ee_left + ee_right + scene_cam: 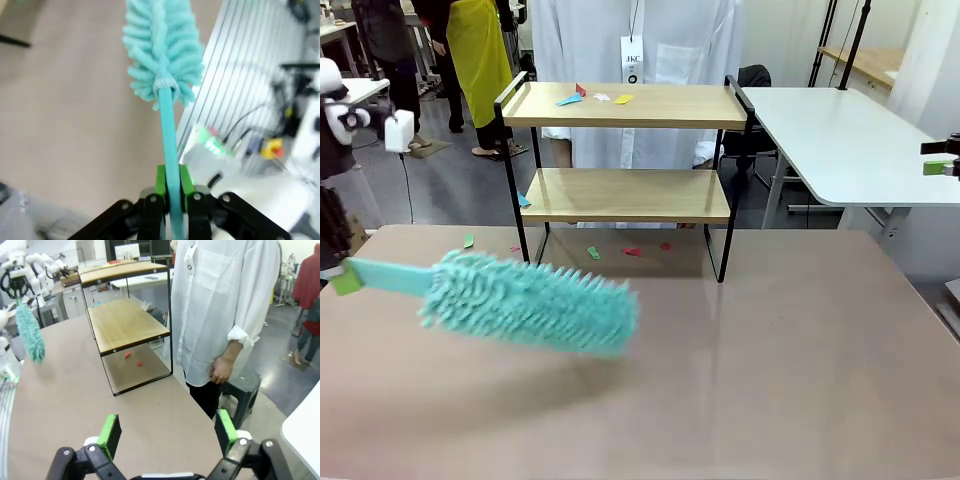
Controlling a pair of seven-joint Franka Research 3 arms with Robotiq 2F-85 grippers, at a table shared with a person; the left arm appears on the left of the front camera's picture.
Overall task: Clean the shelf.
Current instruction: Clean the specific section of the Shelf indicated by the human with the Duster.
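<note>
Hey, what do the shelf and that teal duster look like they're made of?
The shelf: boards look like light wood or wood-look laminate, matte, with faint grain; the frame looks like thin black-painted metal, judging by its slim straight bars. The duster: head looks like soft chenille microfibre, with fluffy teal tufts; its flat teal handle looks like smooth plastic.

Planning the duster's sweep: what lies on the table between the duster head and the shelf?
In the front view, mostly bare table: only a few small green and red/pink paper scraps lie between duster and shelf.
</note>
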